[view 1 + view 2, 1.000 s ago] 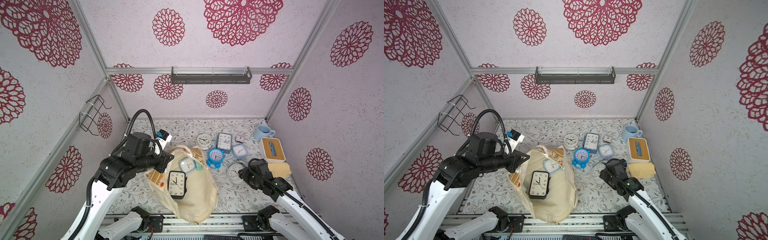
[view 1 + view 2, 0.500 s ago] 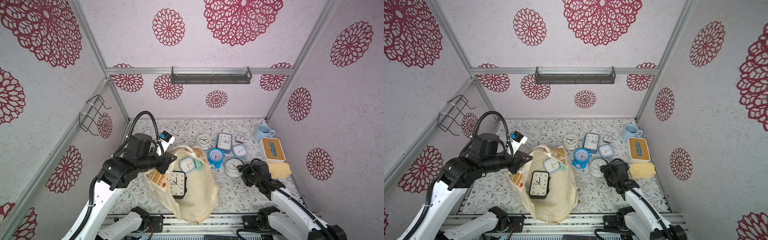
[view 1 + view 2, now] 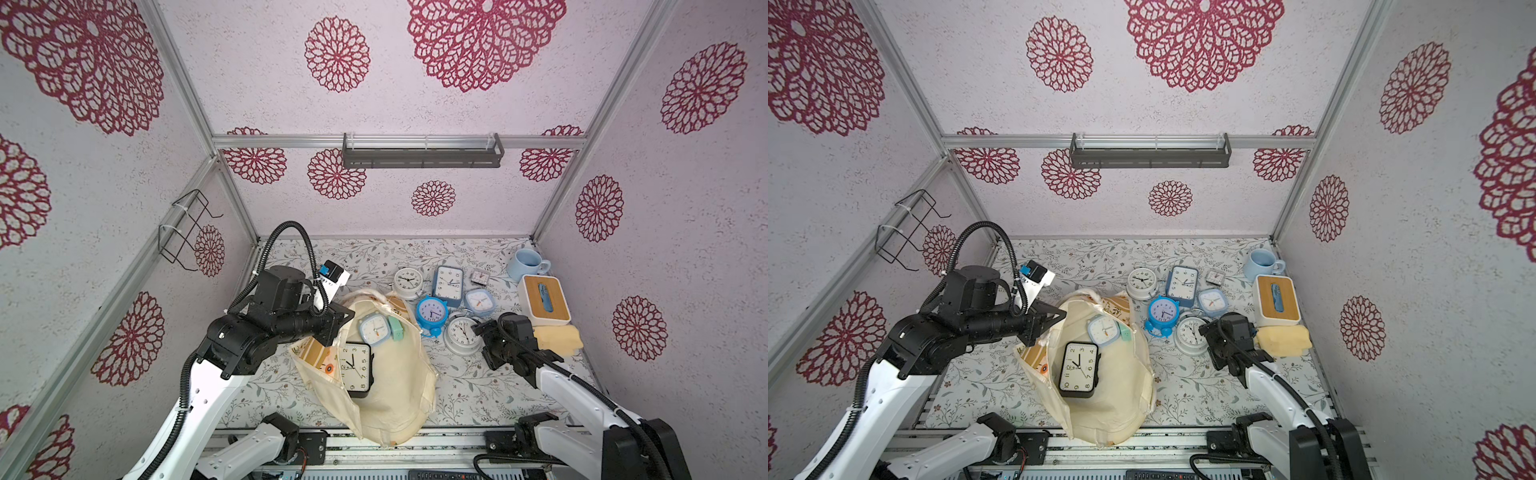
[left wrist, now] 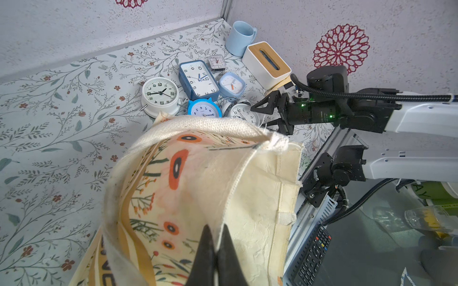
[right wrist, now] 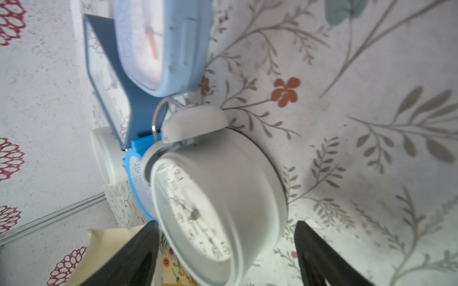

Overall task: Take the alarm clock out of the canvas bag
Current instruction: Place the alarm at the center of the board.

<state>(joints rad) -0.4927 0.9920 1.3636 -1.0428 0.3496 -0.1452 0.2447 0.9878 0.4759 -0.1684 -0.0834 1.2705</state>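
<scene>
Floral tabletop [image 3: 478, 386] under slumped canvas bag [image 3: 399, 374] (cream, creased).

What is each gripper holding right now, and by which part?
The left gripper is shut on the canvas bag, pinching the rim of its mouth. The right gripper is open and holds nothing; the white twin-bell clock sits between its jaws, ungripped.
</scene>
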